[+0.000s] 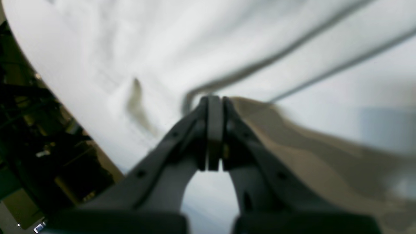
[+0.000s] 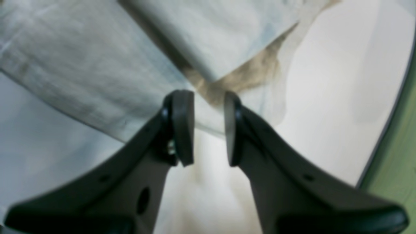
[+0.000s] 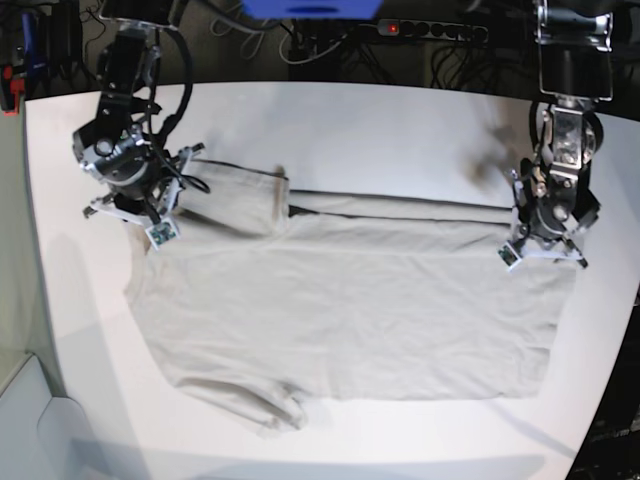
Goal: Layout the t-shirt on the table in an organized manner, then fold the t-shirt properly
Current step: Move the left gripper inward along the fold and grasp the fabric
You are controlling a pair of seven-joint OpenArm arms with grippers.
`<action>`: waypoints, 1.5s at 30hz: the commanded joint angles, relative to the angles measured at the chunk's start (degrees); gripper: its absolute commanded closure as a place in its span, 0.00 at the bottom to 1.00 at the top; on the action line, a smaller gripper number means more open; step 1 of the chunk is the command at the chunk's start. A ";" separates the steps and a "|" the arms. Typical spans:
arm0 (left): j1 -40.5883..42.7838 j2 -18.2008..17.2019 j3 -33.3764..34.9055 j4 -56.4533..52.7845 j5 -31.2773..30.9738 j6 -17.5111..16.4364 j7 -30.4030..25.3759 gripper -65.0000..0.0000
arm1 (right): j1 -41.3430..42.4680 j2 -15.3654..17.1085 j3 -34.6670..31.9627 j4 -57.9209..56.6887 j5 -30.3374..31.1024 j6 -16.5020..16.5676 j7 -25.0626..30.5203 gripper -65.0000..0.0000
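Note:
The beige t-shirt (image 3: 350, 300) lies spread sideways on the white table (image 3: 380, 130), hem to the right and sleeves to the left, with its upper edge folded over. My left gripper (image 3: 540, 245) is at the hem's upper right corner. In the left wrist view it (image 1: 214, 100) is shut, with beige cloth (image 1: 308, 152) trailing from its tips. My right gripper (image 3: 135, 205) is at the shirt's upper left, by the shoulder and upper sleeve. In the right wrist view it (image 2: 209, 130) is open and holds nothing, with the fabric (image 2: 81, 71) just beyond its tips.
The table's rounded edge (image 2: 386, 130) is close to my right gripper and to my left gripper (image 1: 65, 107). A power strip (image 3: 430, 30) and cables lie behind the far edge. Bare tabletop surrounds the shirt on the far and near sides.

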 commanded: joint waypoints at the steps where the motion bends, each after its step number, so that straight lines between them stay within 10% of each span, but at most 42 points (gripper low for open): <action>1: -1.16 -0.77 -0.42 1.15 0.23 0.34 -0.35 1.00 | 0.92 1.41 0.11 0.01 0.27 -0.25 0.76 0.74; 10: 0.07 -0.68 -0.42 1.33 0.23 0.34 -0.35 1.00 | 1.01 4.49 3.98 -2.10 0.27 -0.25 0.76 0.60; 45: 1.48 -0.68 -0.50 1.42 0.14 0.34 -0.35 1.00 | 4.70 4.40 7.23 -8.79 0.53 -0.25 0.76 0.66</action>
